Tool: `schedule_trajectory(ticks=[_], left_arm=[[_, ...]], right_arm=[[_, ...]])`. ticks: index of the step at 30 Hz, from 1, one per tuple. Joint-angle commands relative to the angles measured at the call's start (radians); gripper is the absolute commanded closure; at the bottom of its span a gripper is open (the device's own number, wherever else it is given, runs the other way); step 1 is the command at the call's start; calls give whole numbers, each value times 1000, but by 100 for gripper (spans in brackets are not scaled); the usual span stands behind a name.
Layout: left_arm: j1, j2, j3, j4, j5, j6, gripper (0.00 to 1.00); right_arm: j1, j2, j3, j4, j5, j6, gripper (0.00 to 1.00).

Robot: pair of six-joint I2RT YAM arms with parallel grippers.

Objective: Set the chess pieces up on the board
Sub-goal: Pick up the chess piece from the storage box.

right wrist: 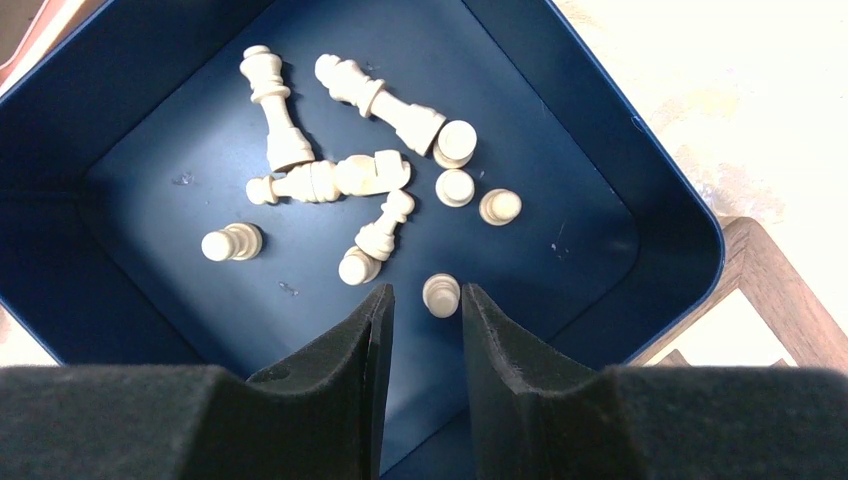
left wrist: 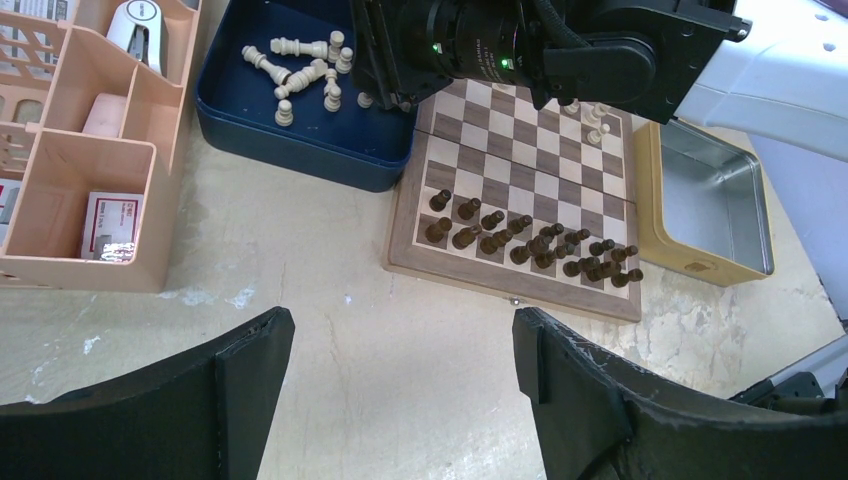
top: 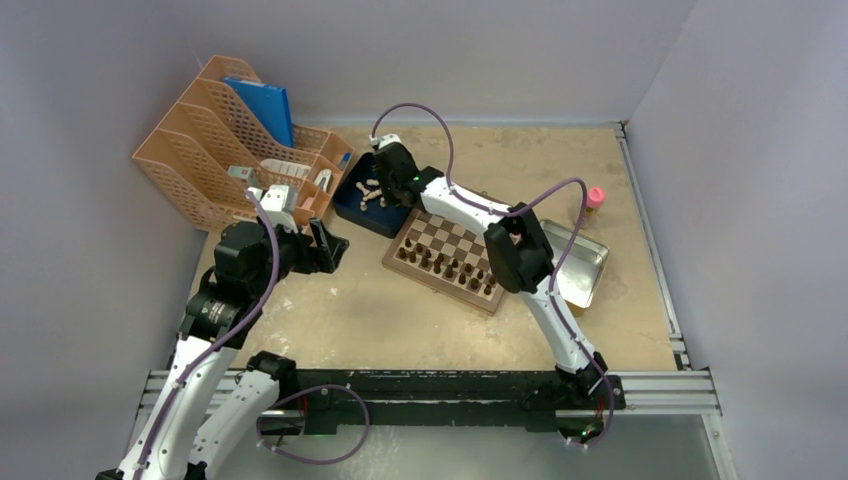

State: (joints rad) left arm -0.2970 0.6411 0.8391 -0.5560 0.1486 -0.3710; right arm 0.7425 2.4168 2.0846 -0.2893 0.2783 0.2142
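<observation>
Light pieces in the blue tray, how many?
10, all in the blue tray: four lying pieces mid-tray, three upright pawns right of them, one at left, one against the small lying piece, one by the right tool. Overlaps could hide more.

A robot lab's test cell: plain pale walls [top: 500, 50] box in a worn beige table [top: 400, 320]. An aluminium rail [top: 660, 390] along the table's near edge carries two cabled robot arms [top: 555, 320]. An orange file rack [top: 200, 150] stands at the table's far left corner.

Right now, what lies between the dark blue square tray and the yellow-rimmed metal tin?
The brown-framed checkered wooden chessboard lies there, as the left wrist view shows.
</observation>
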Motion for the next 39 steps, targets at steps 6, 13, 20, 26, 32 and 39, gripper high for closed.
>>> schedule_trajectory(ticks=[6, 13, 20, 26, 32, 39], left_arm=[[-5, -7, 6, 37, -5, 12, 19], [-5, -5, 6, 38, -6, 12, 20], [-5, -4, 7, 39, -6, 12, 20], [-5, -4, 6, 39, -5, 13, 19], [-5, -4, 7, 39, -6, 14, 20], [-5, -3, 6, 38, -6, 14, 20]], right_arm=[[4, -4, 28, 2, 18, -20, 66], [3, 3, 28, 8, 8, -16, 67], [3, 20, 41, -9, 18, -16, 68], [3, 30, 58, -22, 23, -20, 70], [3, 11, 52, -6, 20, -20, 77], [6, -48, 39, 34, 6, -3, 84]])
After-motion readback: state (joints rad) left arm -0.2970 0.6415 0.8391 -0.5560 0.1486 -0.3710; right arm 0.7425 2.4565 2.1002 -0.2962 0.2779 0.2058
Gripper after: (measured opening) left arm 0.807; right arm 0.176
